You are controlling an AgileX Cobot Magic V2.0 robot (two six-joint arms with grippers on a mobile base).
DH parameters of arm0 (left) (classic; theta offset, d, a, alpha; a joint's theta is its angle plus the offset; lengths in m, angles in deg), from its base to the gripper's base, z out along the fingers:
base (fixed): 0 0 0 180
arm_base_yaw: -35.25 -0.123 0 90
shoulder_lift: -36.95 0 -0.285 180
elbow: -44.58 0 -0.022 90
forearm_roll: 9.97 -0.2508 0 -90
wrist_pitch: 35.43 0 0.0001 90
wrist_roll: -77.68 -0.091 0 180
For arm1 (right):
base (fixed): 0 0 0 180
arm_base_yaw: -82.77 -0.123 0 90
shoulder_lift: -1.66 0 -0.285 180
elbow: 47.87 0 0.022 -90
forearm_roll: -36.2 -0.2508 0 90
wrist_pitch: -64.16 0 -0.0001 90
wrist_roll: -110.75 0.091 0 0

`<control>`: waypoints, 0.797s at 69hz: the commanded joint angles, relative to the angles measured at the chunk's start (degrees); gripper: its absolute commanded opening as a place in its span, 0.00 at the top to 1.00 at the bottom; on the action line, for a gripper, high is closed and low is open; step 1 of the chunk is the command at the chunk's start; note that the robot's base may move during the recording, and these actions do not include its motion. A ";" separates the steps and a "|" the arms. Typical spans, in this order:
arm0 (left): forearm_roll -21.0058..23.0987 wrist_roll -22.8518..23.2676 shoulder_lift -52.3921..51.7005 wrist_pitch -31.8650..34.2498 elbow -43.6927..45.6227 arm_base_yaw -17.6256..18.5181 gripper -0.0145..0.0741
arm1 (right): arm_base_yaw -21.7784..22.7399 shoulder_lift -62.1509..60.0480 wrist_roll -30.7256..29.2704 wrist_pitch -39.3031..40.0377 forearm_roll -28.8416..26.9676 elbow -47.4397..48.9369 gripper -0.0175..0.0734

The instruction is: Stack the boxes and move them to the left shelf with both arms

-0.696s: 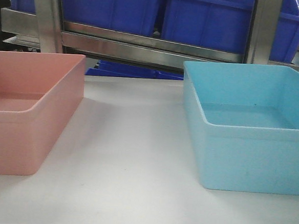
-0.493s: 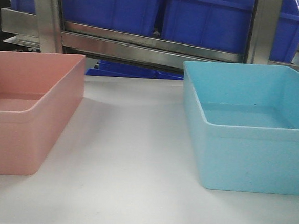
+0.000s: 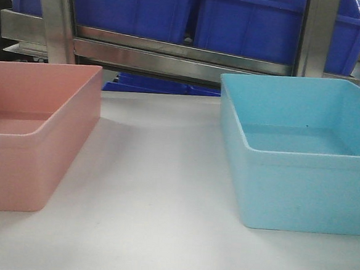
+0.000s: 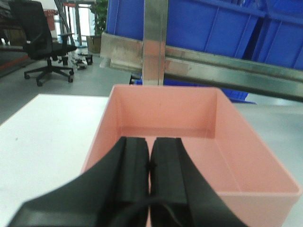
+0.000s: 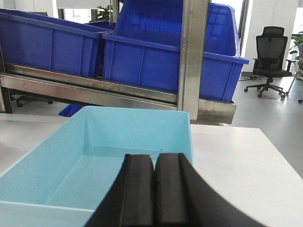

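Nothing has shifted, we note: pink tub [image 3: 37,143] and blue tub [image 3: 300,180] sit well apart on the table [image 3: 157,201], left gripper [image 4: 149,165] and right gripper [image 5: 154,184] each pressed closed, empty, facing its own tub.

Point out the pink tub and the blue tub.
Salmon pink shallow plastic tub [image 3: 10,172]: front-facing view, its near wall.
Light sky blue shallow plastic tub [image 3: 305,193]: front-facing view, its near wall.

A white table [image 3: 157,189] fills the lower front view, with dark blue crates [image 3: 176,17] across the top. In the left wrist view, upper left, a black office chair [image 4: 45,40] stands on grey floor [image 4: 71,85] before bright glass doors [image 4: 84,19].
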 commanded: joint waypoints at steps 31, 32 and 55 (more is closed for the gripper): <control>0.70 0.09 24.06 -9.63 23.61 -0.05 0.84 | 0.24 -0.59 -0.07 4.83 0.16 1.22 0.75; 0.70 0.09 25.07 -10.02 24.30 -0.05 0.84 | 0.24 -0.59 -0.07 4.83 0.16 1.22 0.75; 3.44 0.09 52.51 -15.73 41.42 -0.16 0.84 | 0.24 -0.59 -0.07 4.83 0.16 1.22 0.75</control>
